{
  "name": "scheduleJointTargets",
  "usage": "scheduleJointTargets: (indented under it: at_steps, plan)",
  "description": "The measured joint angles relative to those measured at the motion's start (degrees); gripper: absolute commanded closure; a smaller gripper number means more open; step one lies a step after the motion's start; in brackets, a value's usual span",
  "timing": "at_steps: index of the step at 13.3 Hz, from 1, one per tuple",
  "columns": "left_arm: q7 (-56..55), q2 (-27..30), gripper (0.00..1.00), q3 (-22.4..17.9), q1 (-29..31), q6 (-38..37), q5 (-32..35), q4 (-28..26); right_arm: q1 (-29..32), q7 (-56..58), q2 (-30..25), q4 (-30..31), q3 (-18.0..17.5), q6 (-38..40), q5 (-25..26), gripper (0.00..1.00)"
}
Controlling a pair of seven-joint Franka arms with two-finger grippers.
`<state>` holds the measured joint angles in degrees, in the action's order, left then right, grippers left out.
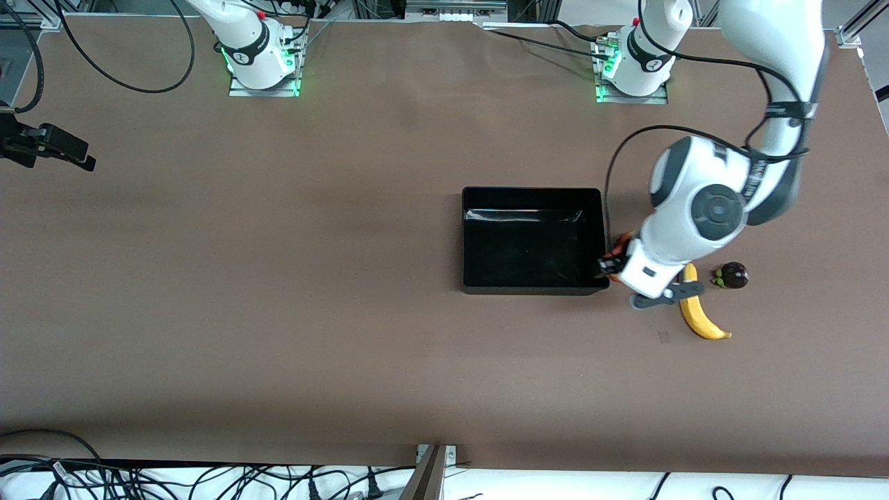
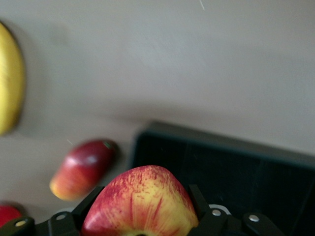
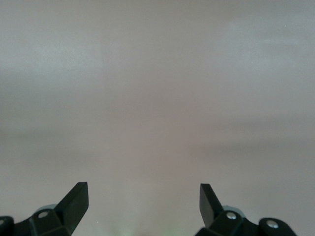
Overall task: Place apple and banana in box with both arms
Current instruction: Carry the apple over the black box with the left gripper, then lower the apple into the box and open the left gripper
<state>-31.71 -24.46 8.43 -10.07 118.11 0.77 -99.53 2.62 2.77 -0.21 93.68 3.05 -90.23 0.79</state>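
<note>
Left claw (image 2: 140, 223) grips one apple (image 2: 140, 204) beside one box (image 1: 531, 239); one banana (image 1: 698, 316)

Even, soft overhead light; glare streak inside the glossy black plastic tray (image 1: 531, 216); left wrist view motion-blurred; right wrist view hazy.

- The left arm (image 1: 701, 208) has smooth white shells, rounded at each joint, and one dark grey round cap on its big joint.
- A thin black cable runs along this arm in loose loops, and a black band goes around the upper link.
- The right arm (image 1: 243, 38) is white too, with a black ring, a small red dot, and green light at its square metal base.
- The left gripper (image 2: 142, 223) is black, with silver screw heads on its body.
- The right gripper (image 3: 142, 204) has black, wedge-shaped jaws and the same silver screws.
</note>
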Motion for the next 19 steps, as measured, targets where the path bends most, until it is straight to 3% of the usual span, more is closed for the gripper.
scheduleJointTargets:
  at_steps: [4,10,19]
  plan:
    - [-6.69,-0.78,1.00,0.84,-5.00,2.09,0.00,-3.43,0.00,0.00,0.00,0.00,0.00,0.00,0.00,0.00]
    - [-15.68,-2.61,1.00,2.80,-7.73,13.36,0.00,-8.77,0.00,0.00,0.00,0.00,0.00,0.00,0.00,0.00]
    - [-17.62,-4.75,1.00,7.09,-9.00,17.93,0.00,-12.09,0.00,0.00,0.00,0.00,0.00,0.00,0.00,0.00]
